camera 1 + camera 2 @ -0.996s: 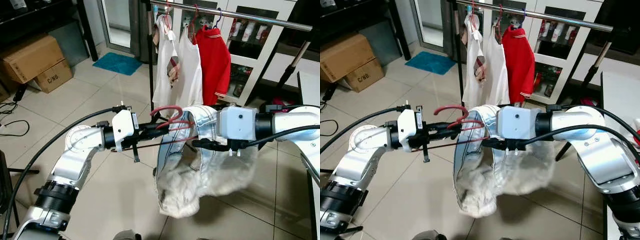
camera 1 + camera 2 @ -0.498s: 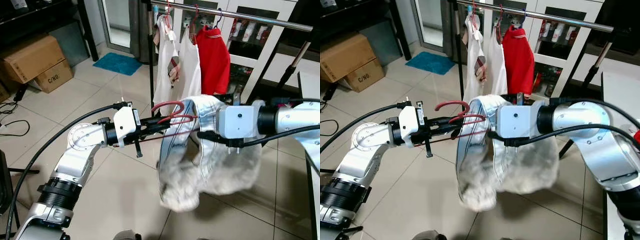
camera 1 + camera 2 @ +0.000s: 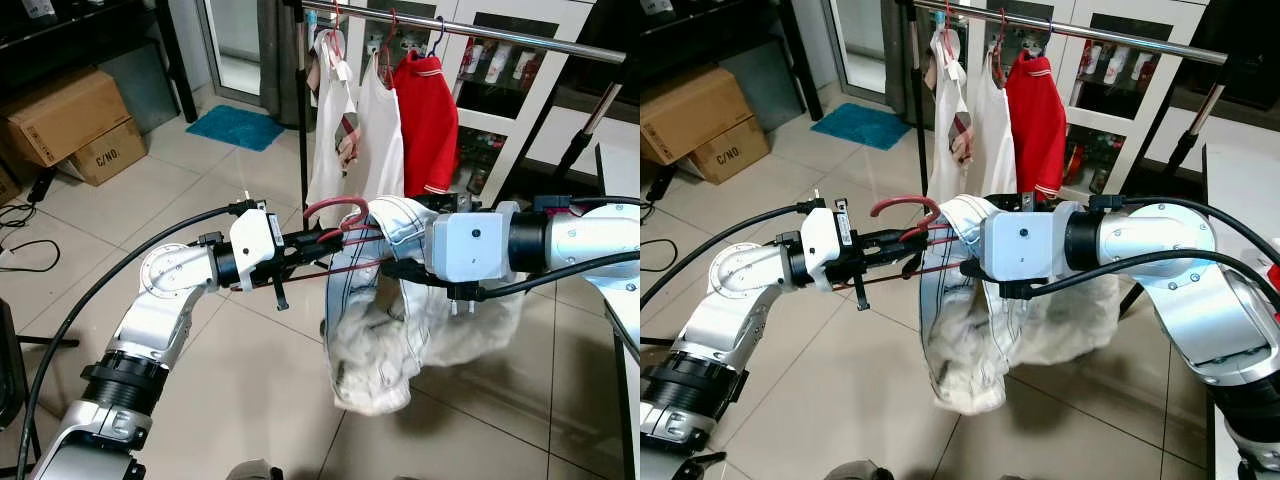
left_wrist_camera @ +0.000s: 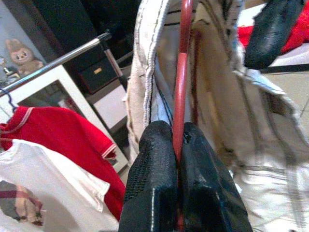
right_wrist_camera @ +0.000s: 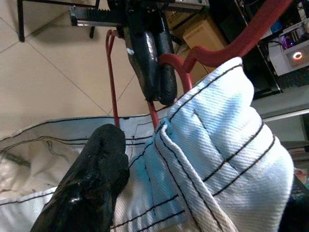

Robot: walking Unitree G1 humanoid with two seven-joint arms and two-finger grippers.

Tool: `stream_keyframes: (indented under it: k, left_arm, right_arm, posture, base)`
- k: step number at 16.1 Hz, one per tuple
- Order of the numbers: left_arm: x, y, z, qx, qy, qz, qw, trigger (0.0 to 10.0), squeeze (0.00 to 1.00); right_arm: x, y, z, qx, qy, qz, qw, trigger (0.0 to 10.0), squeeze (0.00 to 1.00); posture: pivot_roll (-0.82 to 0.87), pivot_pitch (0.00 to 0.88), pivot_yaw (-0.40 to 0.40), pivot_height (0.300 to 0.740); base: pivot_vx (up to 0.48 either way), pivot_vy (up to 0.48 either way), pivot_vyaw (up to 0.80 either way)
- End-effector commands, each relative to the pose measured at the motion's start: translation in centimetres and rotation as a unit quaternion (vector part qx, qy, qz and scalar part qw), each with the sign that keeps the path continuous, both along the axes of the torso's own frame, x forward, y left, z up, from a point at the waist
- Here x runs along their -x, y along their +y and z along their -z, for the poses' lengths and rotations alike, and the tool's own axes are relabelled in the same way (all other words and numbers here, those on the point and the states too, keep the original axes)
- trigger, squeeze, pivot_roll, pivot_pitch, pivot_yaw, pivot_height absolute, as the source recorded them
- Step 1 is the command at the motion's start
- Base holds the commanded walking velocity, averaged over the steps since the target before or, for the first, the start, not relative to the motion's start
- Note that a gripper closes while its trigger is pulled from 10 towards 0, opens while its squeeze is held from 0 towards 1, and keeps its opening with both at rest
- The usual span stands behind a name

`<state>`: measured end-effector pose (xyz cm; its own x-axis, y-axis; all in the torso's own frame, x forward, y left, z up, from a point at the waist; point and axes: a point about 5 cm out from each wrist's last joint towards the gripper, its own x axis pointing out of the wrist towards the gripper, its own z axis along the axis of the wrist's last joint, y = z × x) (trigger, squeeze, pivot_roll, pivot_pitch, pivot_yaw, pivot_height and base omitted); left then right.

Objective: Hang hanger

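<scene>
My left gripper (image 4: 177,145) is clamped tight on the red hanger (image 4: 181,87), the wire pinched between both black fingers (image 4: 153,169). Pale denim garment (image 4: 217,121) drapes over it. Beyond, a red shirt (image 4: 63,140), white shirt (image 4: 53,183), metal rail (image 4: 63,57).

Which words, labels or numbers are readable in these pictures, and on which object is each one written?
"C/NO." – printed in black on the side of the smaller cardboard box on the floor, at the robot's left.
Labels on the bottles in the white cabinet behind the rail: too small to read.
Small sticker on the left end effector, which grips the red hanger: too blurred to read.
</scene>
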<state>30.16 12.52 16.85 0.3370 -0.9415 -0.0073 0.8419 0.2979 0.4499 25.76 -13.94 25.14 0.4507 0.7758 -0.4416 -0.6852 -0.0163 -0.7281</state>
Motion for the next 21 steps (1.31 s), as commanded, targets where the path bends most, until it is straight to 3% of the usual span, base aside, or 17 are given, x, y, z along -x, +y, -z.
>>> stream_keyframes:
  k: [1, 3, 4, 6, 8, 11, 12, 15, 16, 20, 21]
  left_arm:
    - [-0.5, -0.1, -1.1, 0.009, -0.023, -0.01, 1.0, 0.0, 0.0]
    - [-0.7, -0.2, -1.2, 0.011, -0.026, -0.01, 1.0, 0.0, 0.0]
    - [-0.8, -0.5, -1.3, 0.015, -0.029, -0.01, 0.999, 0.0, 0.0]
    - [-0.9, -0.6, -1.4, 0.017, -0.03, -0.01, 0.999, 0.0, 0.0]
    - [-1.2, -0.8, -1.6, 0.021, -0.037, -0.021, 0.999, 0.0, 0.0]
    - [-1.5, -0.9, -1.8, 0.026, -0.047, -0.039, 0.998, 0.0, 0.0]
    - [-1.5, -0.8, -1.9, 0.028, -0.049, -0.044, 0.997, 0.0, 0.0]
    - [-2.1, -0.7, -2.3, 0.042, -0.065, -0.082, 0.994, 0.0, 0.0]
    - [-2.3, -0.7, -2.7, 0.059, -0.065, -0.095, 0.992, 0.0, 0.0]
    - [-2.1, -1.4, -3.0, 0.091, -0.06, -0.092, 0.99, 0.0, 0.0]
    - [-2.0, -1.5, -3.0, 0.093, -0.06, -0.088, 0.99, 0.0, 0.0]
  right_arm:
    - [0.7, 0.7, -1.1, -0.011, -0.033, -0.025, 0.999, 10.0, 0.0]
    - [0.6, 0.9, -0.8, -0.008, -0.025, -0.022, 0.999, 10.0, 0.0]
    - [0.5, 0.9, -0.3, 0.008, -0.019, -0.015, 1.0, 10.0, 1.0]
    - [0.3, 0.8, 0.0, 0.021, -0.022, -0.012, 0.999, 10.0, 1.0]
    - [-0.5, 0.3, 0.6, 0.091, -0.092, 0.018, 0.991, 10.0, 1.0]
    - [-0.6, 0.4, 0.8, 0.097, -0.143, 0.03, 0.984, 10.0, 0.99]
    - [-0.5, 0.4, 0.7, 0.097, -0.154, 0.03, 0.983, 10.0, 0.0]
    - [-0.2, 0.5, 0.6, 0.084, -0.202, 0.037, 0.975, 10.0, 0.0]
    - [-0.4, 0.5, 0.1, 0.073, -0.252, 0.059, 0.963, 10.0, 0.0]
    - [-0.8, 0.7, -1.0, 0.004, -0.359, 0.119, 0.926, 10.0, 0.0]
    - [-0.7, 1.0, -0.6, -0.011, -0.347, 0.112, 0.931, 10.0, 0.0]
  posture:
    - [-0.05, 0.009, 0.027, 0.74]
    - [-0.06, 0.008, 0.027, 0.74]
    - [-0.06, 0.007, 0.027, 0.74]
    - [-0.06, 0.008, 0.026, 0.74]
    - [-0.06, 0.008, 0.022, 0.74]
    - [-0.06, 0.009, 0.019, 0.74]
    - [-0.06, 0.01, 0.021, 0.74]
    - [-0.06, 0.014, 0.026, 0.74]
    - [-0.07, 0.016, 0.031, 0.74]
    - [-0.07, 0.021, 0.038, 0.74]
    - [-0.07, 0.021, 0.038, 0.74]
  base:
    - [0.0, 0.0, 0.0]
    - [0.0, 0.0, 0.0]
    - [0.0, 0.0, 0.0]
    - [0.0, 0.0, 0.0]
    - [0.0, 0.0, 0.0]
    - [0.0, 0.0, 0.0]
    - [0.0, 0.0, 0.0]
    - [0.0, 0.0, 0.0]
    - [0.0, 0.0, 0.0]
    - [0.0, 0.0, 0.0]
    - [0.0, 0.0, 0.0]
